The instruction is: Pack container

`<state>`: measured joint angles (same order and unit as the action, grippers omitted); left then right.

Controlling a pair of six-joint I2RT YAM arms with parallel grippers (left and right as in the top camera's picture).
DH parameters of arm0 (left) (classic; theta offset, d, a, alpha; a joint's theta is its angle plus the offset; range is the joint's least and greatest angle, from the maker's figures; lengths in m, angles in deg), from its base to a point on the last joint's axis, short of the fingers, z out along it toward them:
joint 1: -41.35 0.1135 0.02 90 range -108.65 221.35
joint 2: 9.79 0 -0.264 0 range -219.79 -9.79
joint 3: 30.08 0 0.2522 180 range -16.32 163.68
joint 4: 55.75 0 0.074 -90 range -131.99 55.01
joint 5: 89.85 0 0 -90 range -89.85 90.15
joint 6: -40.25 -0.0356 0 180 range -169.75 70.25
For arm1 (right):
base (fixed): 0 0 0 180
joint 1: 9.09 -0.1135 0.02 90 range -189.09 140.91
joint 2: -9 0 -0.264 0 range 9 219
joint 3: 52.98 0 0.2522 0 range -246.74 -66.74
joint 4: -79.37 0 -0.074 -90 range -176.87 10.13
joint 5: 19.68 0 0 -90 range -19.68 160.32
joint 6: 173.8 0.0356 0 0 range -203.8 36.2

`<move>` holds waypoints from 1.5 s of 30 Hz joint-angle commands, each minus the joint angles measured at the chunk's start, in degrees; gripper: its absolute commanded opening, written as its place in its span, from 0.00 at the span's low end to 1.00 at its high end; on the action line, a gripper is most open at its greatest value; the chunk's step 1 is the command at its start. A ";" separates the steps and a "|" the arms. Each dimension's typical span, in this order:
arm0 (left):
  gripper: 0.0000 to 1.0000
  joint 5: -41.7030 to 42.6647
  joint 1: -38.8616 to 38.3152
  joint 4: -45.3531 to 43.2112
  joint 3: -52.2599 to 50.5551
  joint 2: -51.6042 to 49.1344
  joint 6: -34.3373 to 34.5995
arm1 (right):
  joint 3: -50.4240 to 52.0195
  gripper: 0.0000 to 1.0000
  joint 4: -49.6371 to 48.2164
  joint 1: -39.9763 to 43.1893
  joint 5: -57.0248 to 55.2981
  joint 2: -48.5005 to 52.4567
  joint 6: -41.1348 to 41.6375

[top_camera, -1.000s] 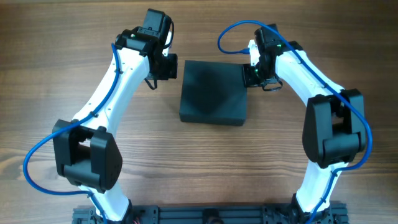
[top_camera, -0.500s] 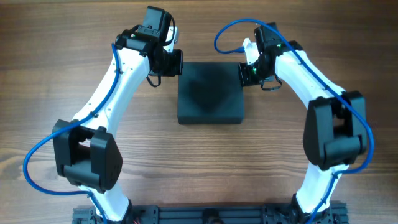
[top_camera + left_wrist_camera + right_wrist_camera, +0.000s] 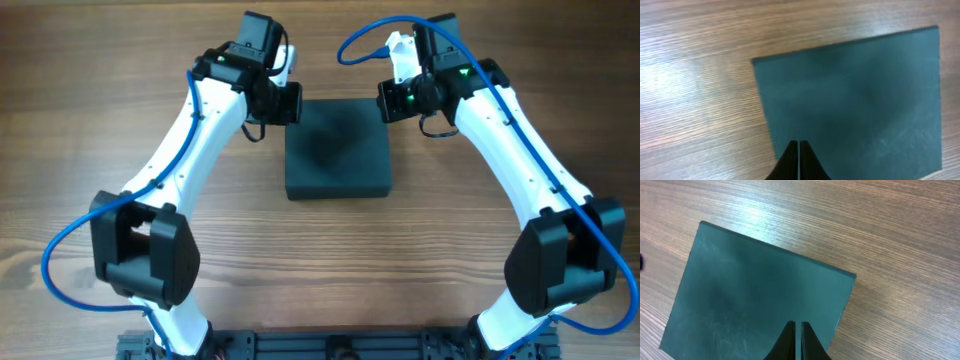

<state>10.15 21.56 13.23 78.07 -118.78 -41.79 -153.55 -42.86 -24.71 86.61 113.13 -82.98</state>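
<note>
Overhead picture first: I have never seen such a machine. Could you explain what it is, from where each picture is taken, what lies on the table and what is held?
The machine is a robot with two white jointed arms, each ending in a two-finger gripper. One picture looks down from above the wooden table. The other two come from cameras on the wrists, so the dark fingers at the bottom edge are the robot's own. A dark closed box lies on the table. The left gripper and right gripper hang near its far corners, both shut, holding nothing.
</note>
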 commanded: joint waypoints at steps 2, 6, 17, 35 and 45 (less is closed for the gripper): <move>0.04 1.09 -1.38 -0.22 -0.02 -5.68 -1.77 | 2.58 0.04 -0.79 -0.28 0.26 1.01 0.70; 0.04 1.07 -1.31 -0.24 -0.02 -8.41 -1.79 | 3.61 0.04 -0.87 -0.28 0.28 2.89 0.72; 0.05 0.87 -1.31 -0.81 -0.02 -10.29 -1.79 | 3.69 0.04 -1.40 -0.28 1.60 6.58 0.85; 0.10 -12.37 6.49 9.90 9.29 3.10 -1.81 | -5.09 0.04 1.03 -0.28 -12.11 -10.34 5.18; 0.21 -15.28 26.08 16.74 9.60 22.23 -10.51 | -7.06 0.04 10.80 -0.28 -19.74 -36.33 5.18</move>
<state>-4.75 42.46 28.13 87.38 -98.65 -49.52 -160.67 -36.33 -24.71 69.74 80.89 -78.45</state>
